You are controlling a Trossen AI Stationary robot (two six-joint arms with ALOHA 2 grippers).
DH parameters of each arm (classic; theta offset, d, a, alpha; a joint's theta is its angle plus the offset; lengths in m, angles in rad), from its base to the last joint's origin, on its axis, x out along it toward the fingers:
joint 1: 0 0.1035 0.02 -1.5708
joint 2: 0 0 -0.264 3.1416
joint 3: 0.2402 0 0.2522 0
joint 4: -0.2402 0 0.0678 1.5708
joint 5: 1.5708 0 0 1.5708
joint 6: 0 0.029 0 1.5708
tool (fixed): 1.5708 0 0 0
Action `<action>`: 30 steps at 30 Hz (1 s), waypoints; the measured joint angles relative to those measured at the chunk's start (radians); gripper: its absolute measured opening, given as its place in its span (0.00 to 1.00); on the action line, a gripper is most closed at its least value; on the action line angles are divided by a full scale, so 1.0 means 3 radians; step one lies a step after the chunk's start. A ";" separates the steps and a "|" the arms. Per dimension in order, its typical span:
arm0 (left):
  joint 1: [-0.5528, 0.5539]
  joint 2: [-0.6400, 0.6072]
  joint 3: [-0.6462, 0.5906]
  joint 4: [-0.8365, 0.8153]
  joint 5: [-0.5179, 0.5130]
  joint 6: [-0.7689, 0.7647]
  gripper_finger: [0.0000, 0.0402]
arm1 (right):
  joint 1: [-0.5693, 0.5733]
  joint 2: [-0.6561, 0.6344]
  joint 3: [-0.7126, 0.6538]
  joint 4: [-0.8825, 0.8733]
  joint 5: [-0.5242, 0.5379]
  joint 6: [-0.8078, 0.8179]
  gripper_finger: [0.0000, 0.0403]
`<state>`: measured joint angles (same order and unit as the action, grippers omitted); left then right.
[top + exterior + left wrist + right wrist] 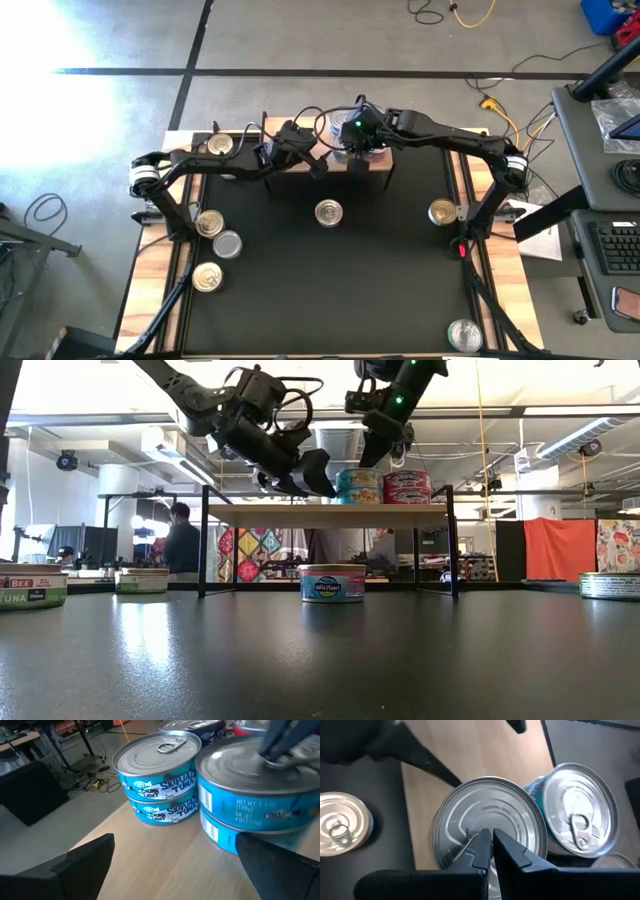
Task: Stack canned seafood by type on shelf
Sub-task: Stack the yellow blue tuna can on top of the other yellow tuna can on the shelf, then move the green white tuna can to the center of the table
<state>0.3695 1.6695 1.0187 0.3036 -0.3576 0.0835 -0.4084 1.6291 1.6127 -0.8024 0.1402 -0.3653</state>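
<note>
I'm seeing stacked blue-labelled round tins (156,780) sitting on the low light-wood shelf (330,515) over the black desk (330,280); right tool (491,842), pressed together, is touching a lid, left tool (175,865) is hovering spread.

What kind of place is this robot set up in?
Probably a robotics lab or workshop: cables trail over a bare concrete floor, a desk with a keyboard stands beside the table, and exposed ducts run along the ceiling.

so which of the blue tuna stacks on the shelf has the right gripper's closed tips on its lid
The blue stack nearest the open left gripper: the right gripper presses on its pull-tab lid. The stack beside it is untouched.
</note>
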 joint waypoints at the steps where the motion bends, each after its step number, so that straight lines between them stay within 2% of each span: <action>1: 0.0000 0.0000 0.0000 -0.0003 0.0003 0.0015 1.00 | -0.0012 0.0000 0.0000 0.0002 0.0001 0.0000 0.03; 8: -0.0032 -0.0158 0.0000 -0.0116 0.0004 0.0063 1.00 | -0.0024 0.0006 0.0000 0.0022 0.0000 0.0048 0.03; 13: -0.0115 -0.0445 -0.0001 -0.0437 0.0000 0.0123 1.00 | -0.0023 0.0008 0.0000 0.0095 -0.0003 0.0050 0.03; 16: -0.0272 -0.0674 -0.0085 -0.0440 0.0002 0.0126 1.00 | -0.0022 0.0009 0.0000 0.0221 -0.0003 0.0055 0.03; 20: -0.0633 -0.0937 -0.0349 -0.0281 0.0059 0.0194 1.00 | -0.0011 -0.0007 0.0000 0.0346 -0.0003 0.0057 0.03; 25: -0.1256 -0.1209 -0.0827 -0.0001 0.0145 0.0207 1.00 | 0.0142 -0.0211 0.0000 0.0311 -0.0061 0.0084 0.03; 30: -0.1954 -0.1274 -0.1101 0.0127 0.0108 -0.0194 1.00 | 0.0546 -0.0464 -0.0128 0.0286 -0.0615 0.0391 0.03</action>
<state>-0.2167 1.2873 0.6884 0.3416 -0.3252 0.0253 -0.2447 1.4898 1.5742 -0.7165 -0.0444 -0.2480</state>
